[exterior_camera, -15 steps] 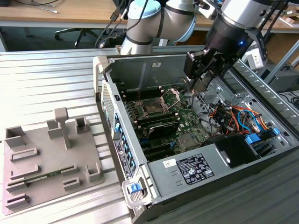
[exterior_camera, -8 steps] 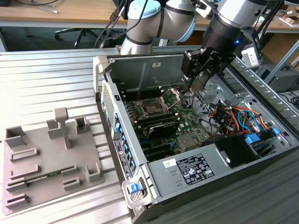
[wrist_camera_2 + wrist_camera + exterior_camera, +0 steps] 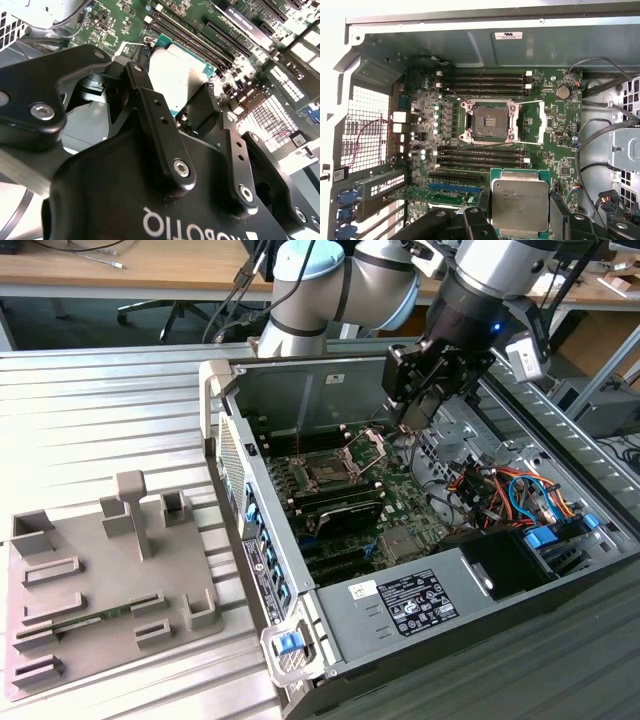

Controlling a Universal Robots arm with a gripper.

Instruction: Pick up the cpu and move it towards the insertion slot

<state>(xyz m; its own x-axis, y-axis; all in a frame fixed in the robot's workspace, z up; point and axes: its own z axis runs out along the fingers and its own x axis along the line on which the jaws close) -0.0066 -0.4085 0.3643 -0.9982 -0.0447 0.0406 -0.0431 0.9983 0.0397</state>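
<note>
1. A robot arm reaches down from the far side of an open computer case (image 3: 520, 455) that lies on its side on a ribbed metal table (image 3: 110, 400). Its wrist leans over the rear part of the case.
2. The gripper (image 3: 415, 412) hangs above the green motherboard (image 3: 400, 510), close to the case's back wall and toward the exterior view's right of the socket.
3. The claw is pinched onto the cpu (image 3: 520, 204), a flat square chip with a silvery top and a thin green rim. In the first wrist view, black fingers (image 3: 559, 212) press against its two opposite edges.
4. In the second wrist view the chip (image 3: 172, 75) appears pale and tilted between the black finger links, held in the air above the board and its long black memory slots (image 3: 200, 37).
5. The insertion slot (image 3: 489, 121) lies uncovered, a dark square framed in shiny metal, with its hinged bracket (image 3: 530, 122) swung open beside it. The chip is clear of the socket, not touching it.
6. In the exterior view the chip itself is too small to make out against the gripper. The gripper body hides the chip's near edge in the second wrist view.
7. A grey moulded tray (image 3: 100, 590) sits on the table, at the exterior view's left of the case.
</note>
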